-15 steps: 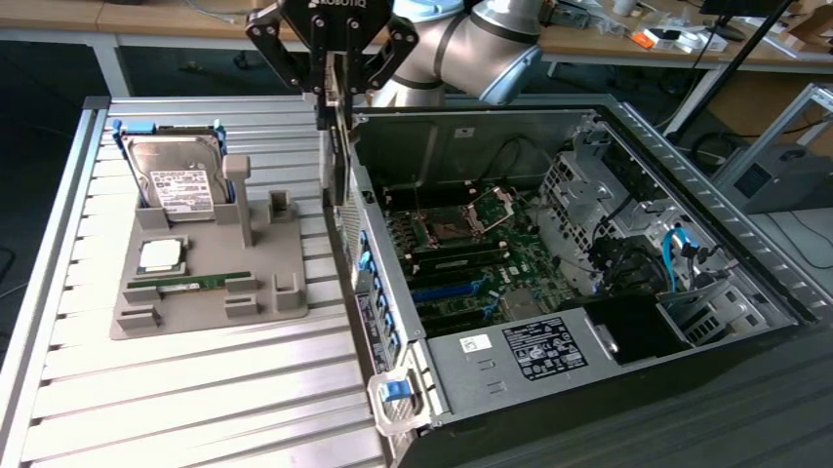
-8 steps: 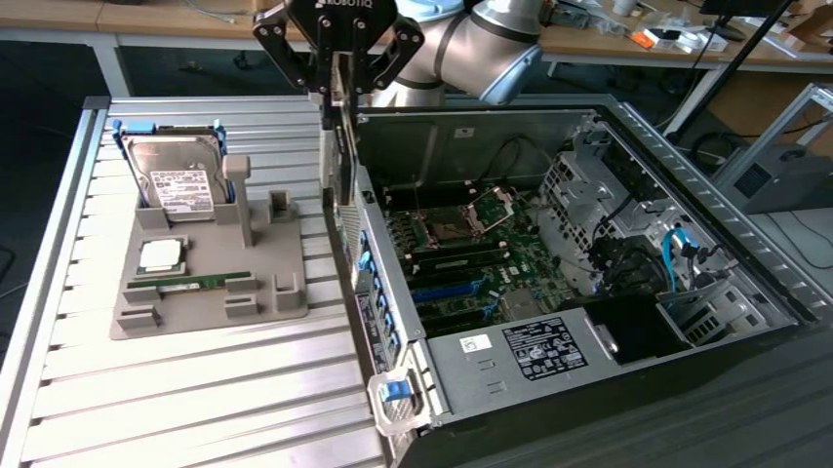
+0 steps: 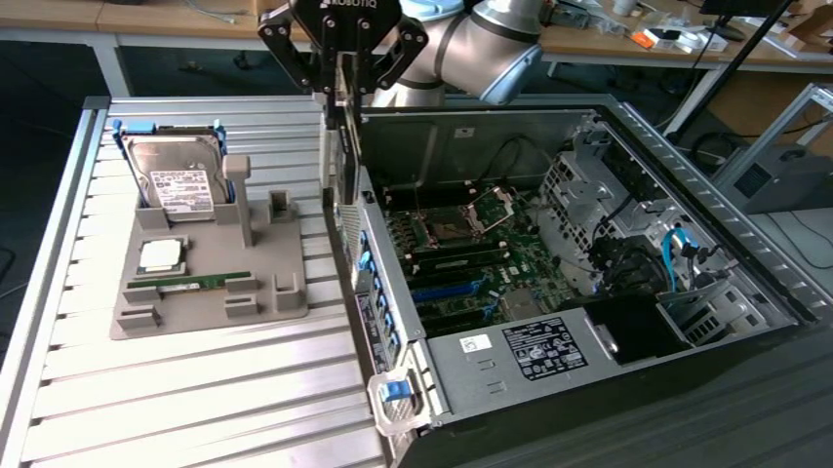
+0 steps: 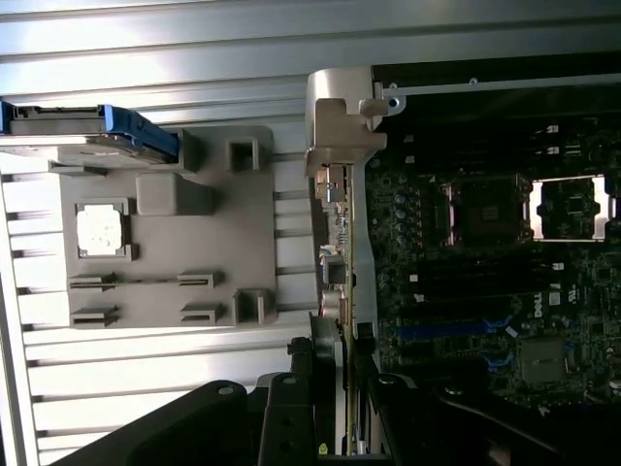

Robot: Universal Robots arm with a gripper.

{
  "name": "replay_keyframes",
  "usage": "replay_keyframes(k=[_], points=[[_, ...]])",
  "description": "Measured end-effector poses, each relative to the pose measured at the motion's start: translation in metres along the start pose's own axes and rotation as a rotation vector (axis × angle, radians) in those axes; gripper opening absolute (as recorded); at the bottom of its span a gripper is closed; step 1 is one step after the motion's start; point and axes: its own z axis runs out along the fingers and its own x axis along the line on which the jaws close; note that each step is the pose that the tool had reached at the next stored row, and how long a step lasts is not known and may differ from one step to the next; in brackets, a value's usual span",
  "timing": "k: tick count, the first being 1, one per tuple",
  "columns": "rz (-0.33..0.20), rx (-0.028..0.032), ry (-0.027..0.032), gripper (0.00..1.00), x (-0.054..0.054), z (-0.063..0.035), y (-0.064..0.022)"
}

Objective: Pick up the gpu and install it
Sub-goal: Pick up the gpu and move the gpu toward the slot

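Gpu (image 3: 342, 156) hangs upright and edge-on, upper centre of exterior view, clamped between jaws of gripper (image 3: 349, 90). Silver bracket end lowest, at left wall of open computer case (image 3: 729, 244); contact with wall cannot tell. Card well above motherboard (image 3: 456, 263), not seated. Wrist view: gpu (image 4: 342, 243) runs out from gripper (image 4: 340, 364), between grey holder tray (image 4: 165, 243) and board. Tray (image 3: 195, 312) at exterior view's left carries hard drive (image 3: 176, 180), processor chip (image 3: 162, 255), memory stick (image 3: 195, 281).

At the frame's upper middle, our arm (image 3: 482, 44) points its gripper (image 3: 343, 93) straight down, jaws clamped on the gpu (image 3: 342, 166).
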Motion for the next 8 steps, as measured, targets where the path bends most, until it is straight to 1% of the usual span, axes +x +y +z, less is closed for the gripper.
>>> replay_keyframes(k=[8], points=[[0.0,0.0,0.0,0.27,-0.0045,0.0001,0.0004]])
